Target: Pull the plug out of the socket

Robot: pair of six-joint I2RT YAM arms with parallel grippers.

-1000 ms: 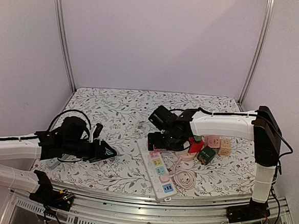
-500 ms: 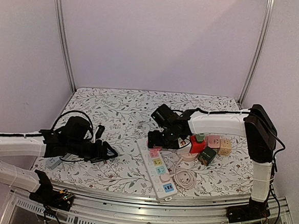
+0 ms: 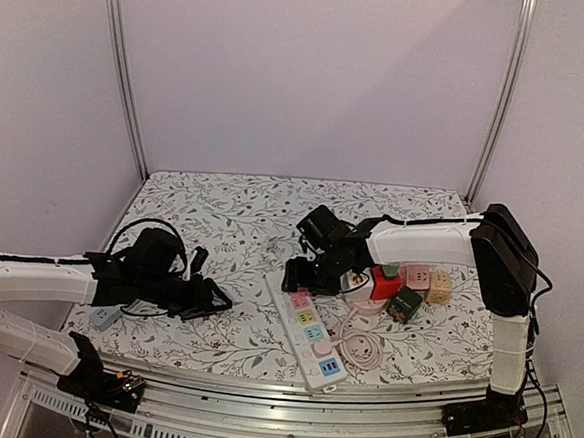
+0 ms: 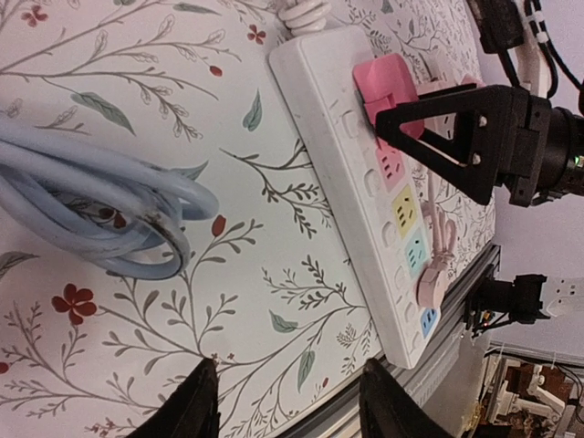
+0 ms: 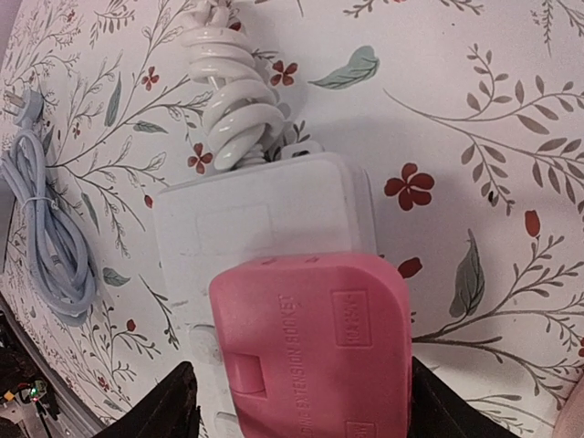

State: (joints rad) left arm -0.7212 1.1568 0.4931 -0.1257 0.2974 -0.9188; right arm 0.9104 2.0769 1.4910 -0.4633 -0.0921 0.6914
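A white power strip (image 3: 314,336) lies on the floral cloth. A pink plug (image 5: 315,347) sits in its far end socket and also shows in the left wrist view (image 4: 385,82). My right gripper (image 5: 308,406) is open and straddles this plug, one finger on each side; I cannot tell if the fingers touch it. In the top view the right gripper (image 3: 303,276) covers the plug. My left gripper (image 4: 287,401) is open and empty, low over the cloth to the left of the strip, and shows in the top view (image 3: 213,299).
A second pink plug (image 3: 321,348) with a coiled pink cable (image 3: 360,350) sits near the strip's front end. Red (image 3: 383,284), pink, tan and green cube adapters (image 3: 402,303) lie right of it. A blue-grey cable coil (image 4: 91,201) lies left. The strip's white cable (image 5: 233,100) is coiled behind.
My right gripper has shifted slightly left and lower onto the strip's far end. My left gripper has edged a little to the right.
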